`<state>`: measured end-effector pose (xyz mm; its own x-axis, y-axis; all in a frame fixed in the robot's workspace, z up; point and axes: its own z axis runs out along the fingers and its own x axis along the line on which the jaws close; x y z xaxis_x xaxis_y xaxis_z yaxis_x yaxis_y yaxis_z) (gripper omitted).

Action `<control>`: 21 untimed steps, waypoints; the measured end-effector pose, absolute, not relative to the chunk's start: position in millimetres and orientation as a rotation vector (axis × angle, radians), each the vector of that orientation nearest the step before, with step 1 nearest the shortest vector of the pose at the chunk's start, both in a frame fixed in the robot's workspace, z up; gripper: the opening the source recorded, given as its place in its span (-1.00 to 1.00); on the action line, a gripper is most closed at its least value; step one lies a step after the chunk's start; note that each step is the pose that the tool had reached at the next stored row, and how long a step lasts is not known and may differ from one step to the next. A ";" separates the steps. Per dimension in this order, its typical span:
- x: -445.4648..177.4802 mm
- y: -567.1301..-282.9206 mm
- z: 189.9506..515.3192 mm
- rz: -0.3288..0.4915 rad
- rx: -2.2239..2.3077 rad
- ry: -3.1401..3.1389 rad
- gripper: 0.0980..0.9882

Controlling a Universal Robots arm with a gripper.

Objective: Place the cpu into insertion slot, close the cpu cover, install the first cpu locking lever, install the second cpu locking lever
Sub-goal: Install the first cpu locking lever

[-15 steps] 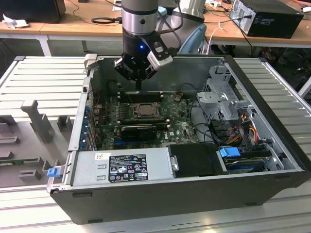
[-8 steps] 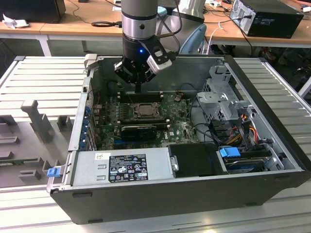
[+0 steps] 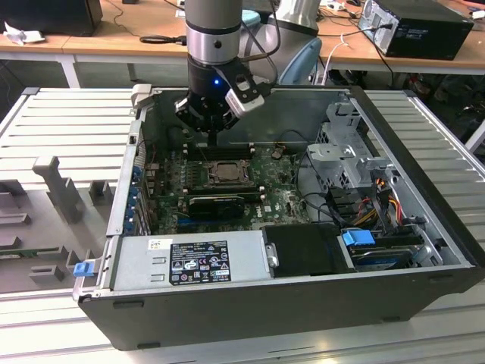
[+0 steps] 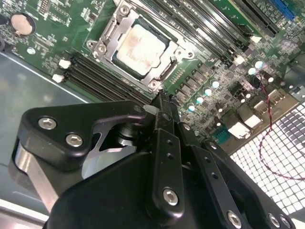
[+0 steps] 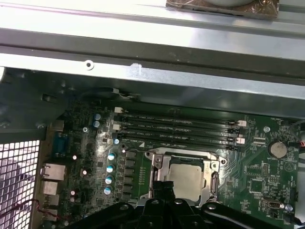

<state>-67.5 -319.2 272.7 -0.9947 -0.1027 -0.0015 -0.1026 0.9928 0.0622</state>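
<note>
The cpu (image 4: 140, 47) lies flat in the insertion slot (image 5: 188, 153) on the green motherboard, its tan-grey face up. The silvery cpu cover (image 4: 107, 36) lies down around it as a frame, with the chip showing through its window. In the exterior view the cpu (image 3: 225, 173) sits mid-board inside the open computer case. My gripper (image 3: 214, 140) hangs just above the socket's far edge, beside the memory slots. Its black fingers (image 4: 162, 102) are shut together with nothing between them. In the first wrist view the gripper (image 5: 164, 185) overlaps the socket's near corner.
Black memory slots (image 5: 176, 129) run along the socket's far side. A black card (image 3: 218, 203) lies in front of the socket, then the power supply (image 3: 189, 262). A drive cage (image 3: 348, 155) and cables (image 3: 379, 193) fill the exterior view's right. The case wall (image 5: 152, 71) rises behind.
</note>
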 end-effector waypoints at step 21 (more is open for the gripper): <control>-112.1 -293.1 257.1 -0.115 0.165 -3.135 -0.98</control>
